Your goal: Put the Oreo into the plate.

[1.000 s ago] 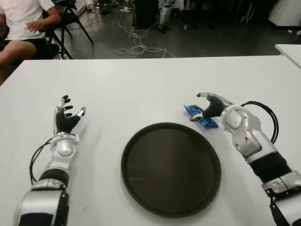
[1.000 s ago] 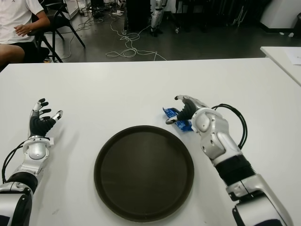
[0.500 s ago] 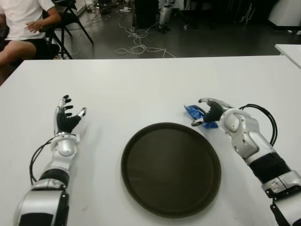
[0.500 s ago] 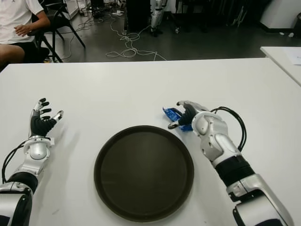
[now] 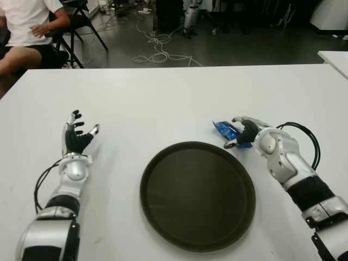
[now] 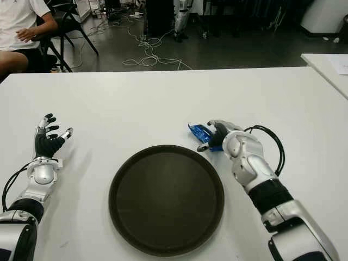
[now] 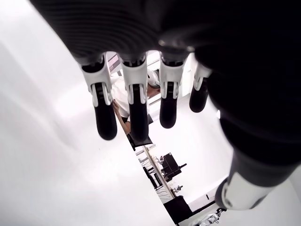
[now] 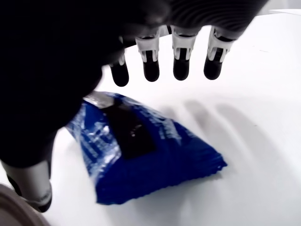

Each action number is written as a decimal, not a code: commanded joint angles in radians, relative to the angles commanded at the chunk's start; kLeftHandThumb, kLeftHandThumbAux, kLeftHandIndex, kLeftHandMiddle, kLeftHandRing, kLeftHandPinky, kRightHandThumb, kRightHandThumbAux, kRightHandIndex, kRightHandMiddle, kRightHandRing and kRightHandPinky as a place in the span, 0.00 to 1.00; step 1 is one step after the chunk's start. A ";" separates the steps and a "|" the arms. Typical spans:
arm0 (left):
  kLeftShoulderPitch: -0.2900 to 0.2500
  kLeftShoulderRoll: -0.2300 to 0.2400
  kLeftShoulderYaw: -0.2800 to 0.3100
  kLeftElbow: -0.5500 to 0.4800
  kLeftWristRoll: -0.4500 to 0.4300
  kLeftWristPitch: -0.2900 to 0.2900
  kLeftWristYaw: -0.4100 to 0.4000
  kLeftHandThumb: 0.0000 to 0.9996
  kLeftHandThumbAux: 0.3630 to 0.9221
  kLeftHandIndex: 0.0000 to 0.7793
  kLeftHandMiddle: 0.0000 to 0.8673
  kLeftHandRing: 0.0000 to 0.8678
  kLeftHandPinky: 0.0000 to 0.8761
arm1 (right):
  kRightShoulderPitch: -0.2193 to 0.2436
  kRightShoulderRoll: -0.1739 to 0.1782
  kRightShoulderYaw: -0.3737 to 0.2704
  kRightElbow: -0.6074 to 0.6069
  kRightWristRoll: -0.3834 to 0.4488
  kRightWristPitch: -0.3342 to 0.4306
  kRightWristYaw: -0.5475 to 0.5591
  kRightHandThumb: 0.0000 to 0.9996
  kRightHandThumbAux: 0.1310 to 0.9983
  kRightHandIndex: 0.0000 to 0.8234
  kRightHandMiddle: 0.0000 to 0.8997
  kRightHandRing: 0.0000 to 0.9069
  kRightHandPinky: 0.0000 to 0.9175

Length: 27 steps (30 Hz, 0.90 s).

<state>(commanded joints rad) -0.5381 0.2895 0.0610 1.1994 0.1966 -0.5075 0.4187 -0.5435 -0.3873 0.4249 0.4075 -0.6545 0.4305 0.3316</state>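
Lying flat on the white counter, the blue Oreo packet is seen just beyond the far right rim of the dark round plate, not in it. The right hand is placed over the packet's right end; in the right wrist view its fingers are extended above the wrapper w/ a gap showing, and the thumb is lowered at the packet's near side, by the plate edge. No closure on the packet is shown, so the hand is read as released, nothing held. The left hand is shown well apart, left of the plate, fingers spread and empty; whether it touches the counter can't be told.

Progress, as judged: early. The approach looks done, w/ the hand positioned at the packet, but the grasp is not yet made. Left to do: fingers to be closed on the wrapper, packet to be lifted, carried the short way over the rim, and let go inside the plate. The plate is seen w/ nothing in it.
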 joint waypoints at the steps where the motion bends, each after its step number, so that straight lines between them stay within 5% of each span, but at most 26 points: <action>1: 0.000 0.000 0.001 0.000 -0.002 0.000 -0.002 0.21 0.62 0.13 0.19 0.23 0.27 | -0.001 0.001 0.001 0.003 -0.001 0.000 -0.002 0.00 0.58 0.00 0.00 0.00 0.00; 27: 0.001 0.004 0.004 0.003 -0.010 -0.005 -0.020 0.21 0.63 0.13 0.20 0.23 0.26 | -0.025 0.024 -0.007 0.108 -0.003 -0.015 -0.099 0.00 0.60 0.00 0.00 0.00 0.00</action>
<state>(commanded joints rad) -0.5373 0.2935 0.0646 1.2020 0.1862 -0.5121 0.3991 -0.5682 -0.3635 0.4177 0.5151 -0.6573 0.4157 0.2329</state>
